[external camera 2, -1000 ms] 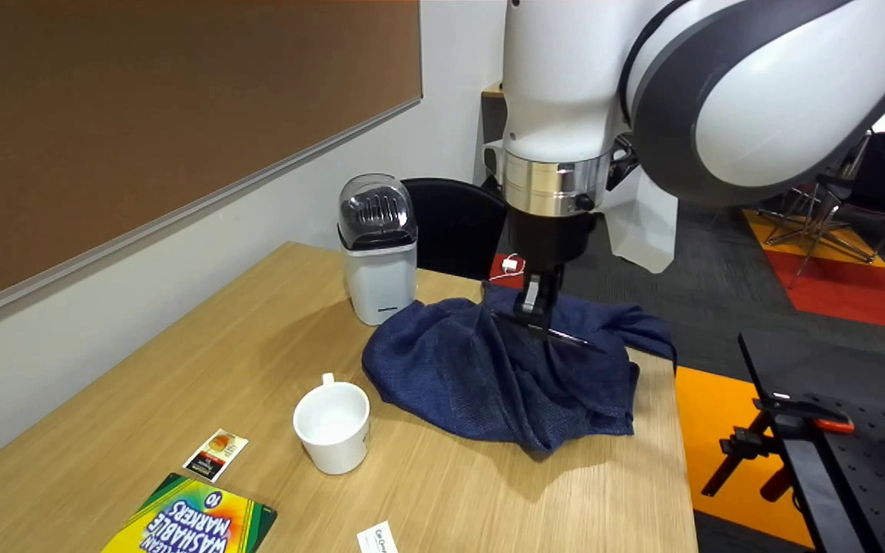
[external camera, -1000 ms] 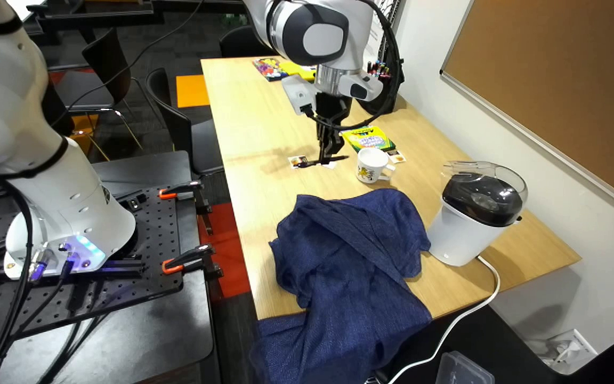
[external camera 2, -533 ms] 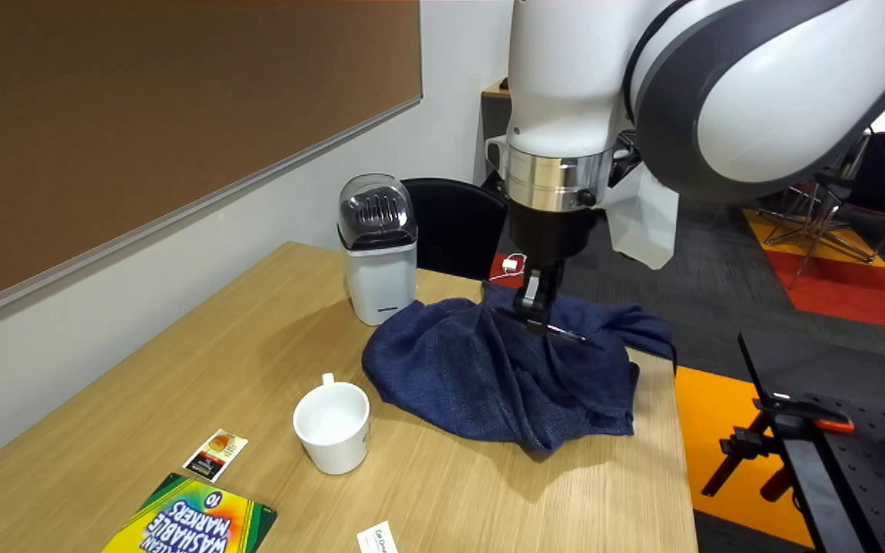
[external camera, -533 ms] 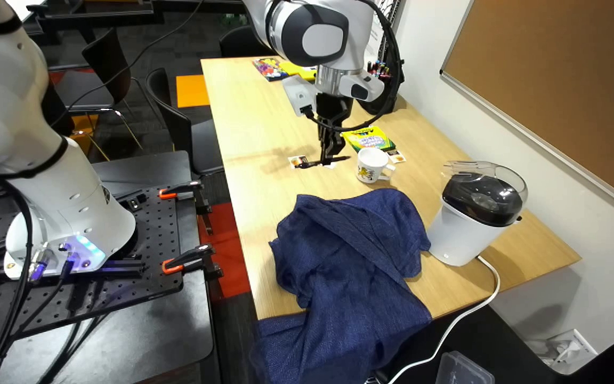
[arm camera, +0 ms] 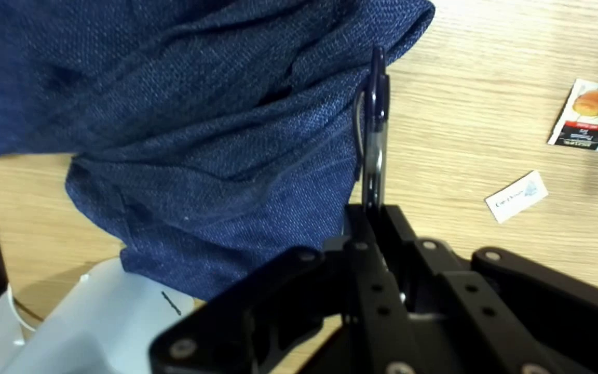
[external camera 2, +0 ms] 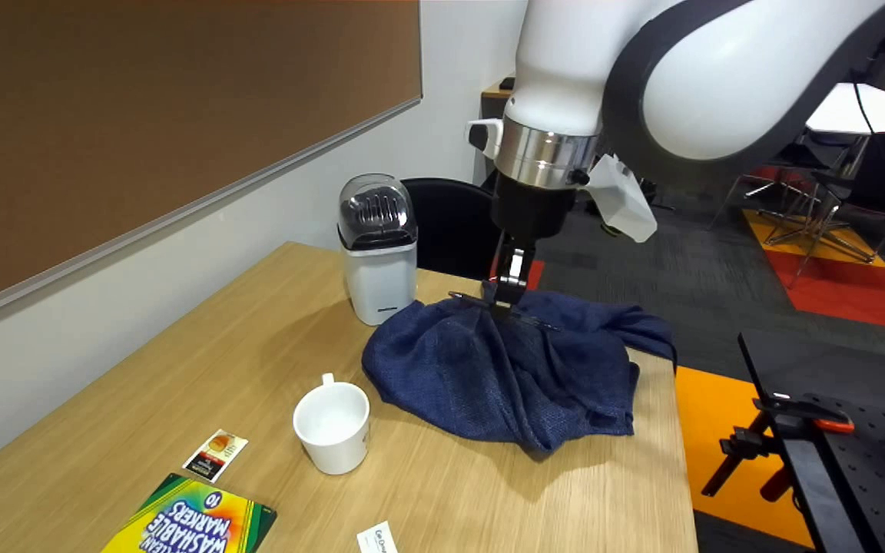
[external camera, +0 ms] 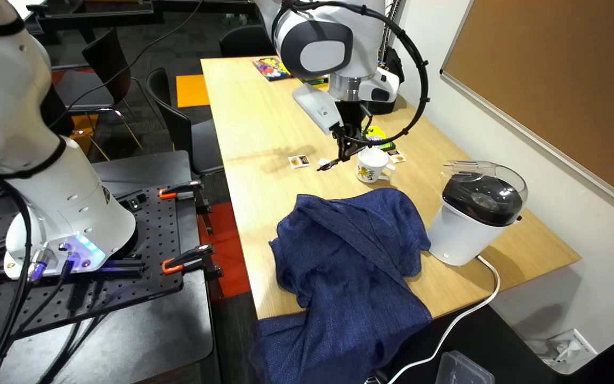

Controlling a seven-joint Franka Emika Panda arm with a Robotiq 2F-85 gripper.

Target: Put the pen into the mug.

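Tilts more steeply than half a second ago, carrying gripper [arm camera: 374, 209] and pen [arm camera: 376, 124] toward the corkboard [external camera 2: 166, 130]. Clamps the pen partway along, far from upright, above the table [external camera 2: 488, 507] and outside the mug [external camera 2: 333, 428]. Seems past grasp and lift; probably still needs aligning over the mug, turning the pen more upright, lowering and releasing. Can make out “10” and “WASHABLE MARKERS”, upside down, on the marker pack [external camera 2: 190, 518]; cannot tell the print on the sachet [external camera 2: 215, 455] or white card [external camera 2: 377, 539].

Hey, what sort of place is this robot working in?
Probably an office or classroom, perhaps used as a lab: there's a big corkboard, gray carpet with orange and red patches, and several black chairs.
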